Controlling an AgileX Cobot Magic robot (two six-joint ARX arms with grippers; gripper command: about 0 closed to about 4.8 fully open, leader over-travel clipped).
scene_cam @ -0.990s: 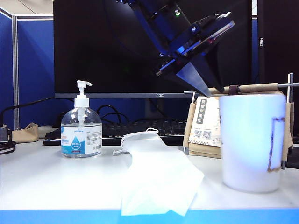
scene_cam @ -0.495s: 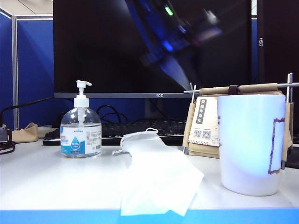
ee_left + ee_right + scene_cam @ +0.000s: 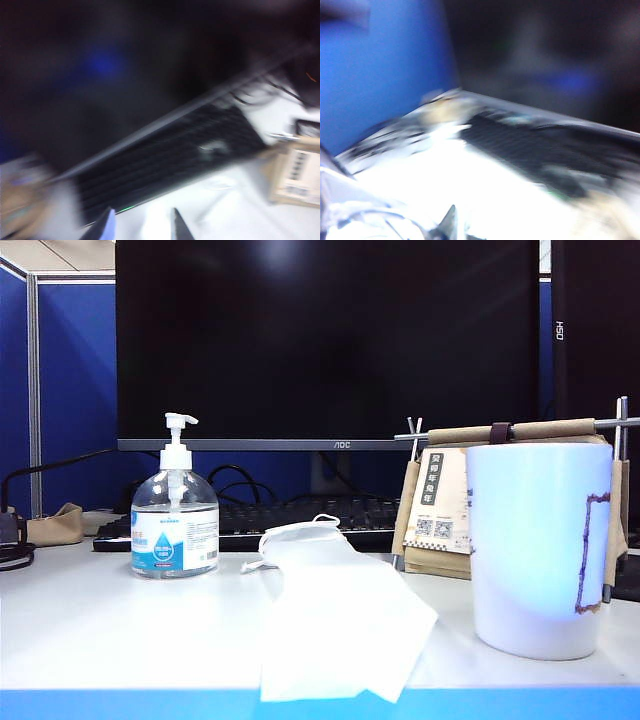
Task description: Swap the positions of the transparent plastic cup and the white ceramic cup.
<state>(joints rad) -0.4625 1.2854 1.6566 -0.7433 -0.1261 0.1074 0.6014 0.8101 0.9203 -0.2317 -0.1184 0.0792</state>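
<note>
The left gripper (image 3: 141,226) shows only as two finger tips at the edge of its wrist view, standing partly apart with nothing between them; it hangs above the white counter (image 3: 225,210), pointed toward a black keyboard (image 3: 165,160). The view is badly smeared. The right gripper (image 3: 451,225) is barely in view: one dark finger tip shows at the edge of its own blurred view. Its jaws are closed. A clear, glassy shape lies right beside that tip and may be the transparent plastic cup (image 3: 370,220), but whether the gripper holds it cannot be told. Neither arm appears in the exterior view.

There, the white ceramic cup (image 3: 535,545) stands upright on the counter's right side, near the front edge, its brown outline facing right. A white face mask (image 3: 335,625) lies at the middle, and a pump bottle (image 3: 174,515) with a blue label stands to the left. Behind them are the keyboard, a large dark monitor (image 3: 330,340), a blue partition (image 3: 70,390) and a small rack of paper cards (image 3: 440,505) just behind the white cup.
</note>
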